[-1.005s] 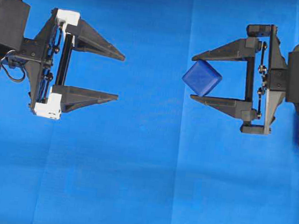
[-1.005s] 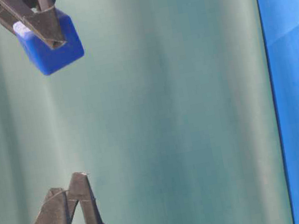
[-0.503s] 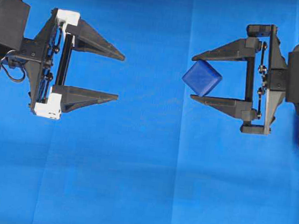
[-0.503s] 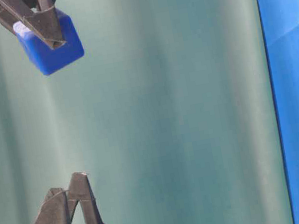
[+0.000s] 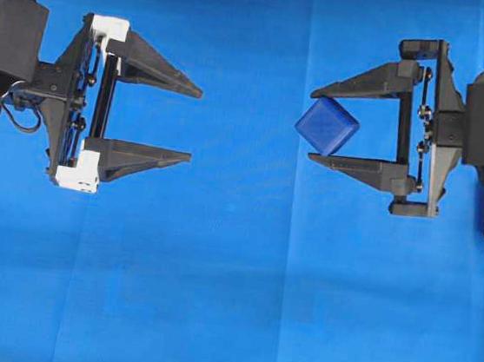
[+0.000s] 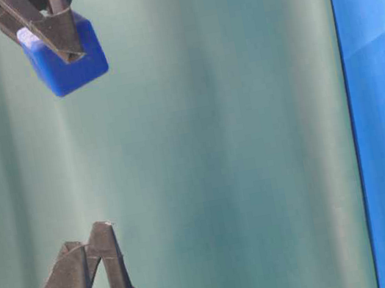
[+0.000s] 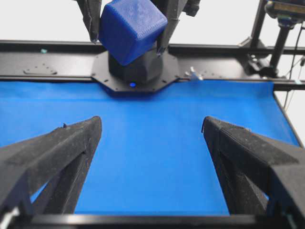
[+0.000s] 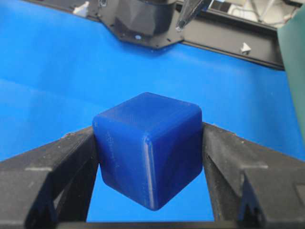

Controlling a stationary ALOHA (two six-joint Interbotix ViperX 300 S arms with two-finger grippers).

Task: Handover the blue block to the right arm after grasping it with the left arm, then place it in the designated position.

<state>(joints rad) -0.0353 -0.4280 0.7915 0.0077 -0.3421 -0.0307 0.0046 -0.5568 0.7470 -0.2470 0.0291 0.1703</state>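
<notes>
Small dark-blue rounded cube (image 5: pixel 327 126): pinched aloft, tilted, by right gripper (image 5: pixel 325 126), handover apparently done. Left gripper (image 5: pixel 192 125): spread wide, empty, well apart over blue cloth counter (image 5: pixel 211 300).

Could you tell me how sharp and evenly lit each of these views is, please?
Overhead: even light, sharp, blue block crisp. Table-level: turned sideways, soft. Left wrist: background beyond the table blown out white, left gripper fingers blurred. Right wrist: block sharp, near fingers soft.
</notes>
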